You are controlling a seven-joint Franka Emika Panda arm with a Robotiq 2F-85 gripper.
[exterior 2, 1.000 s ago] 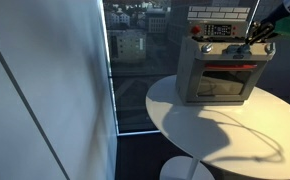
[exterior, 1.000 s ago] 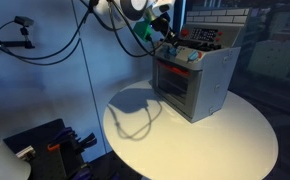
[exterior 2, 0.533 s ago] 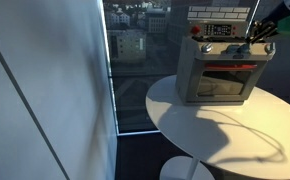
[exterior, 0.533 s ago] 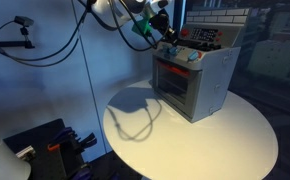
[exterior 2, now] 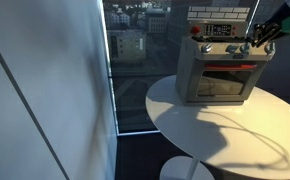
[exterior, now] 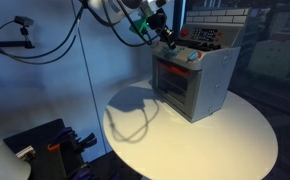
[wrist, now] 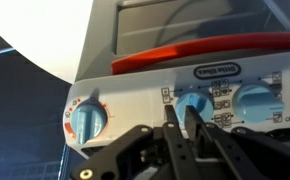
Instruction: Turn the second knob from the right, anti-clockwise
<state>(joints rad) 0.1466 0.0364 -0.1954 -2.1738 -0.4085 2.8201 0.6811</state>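
While the black fingers (wrist: 173, 135) are sitting almost closed, their tips are meeting the round blue plastic knob (wrist: 193, 98).

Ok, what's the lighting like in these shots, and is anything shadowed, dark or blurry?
In an exterior view, warm light throws a looping shadow onto the white table. In an exterior view, the room is dim while the toy oven stands lit. In the wrist view, the gripper is a dark, soft silhouette near the lens; the blue knobs read more clearly.
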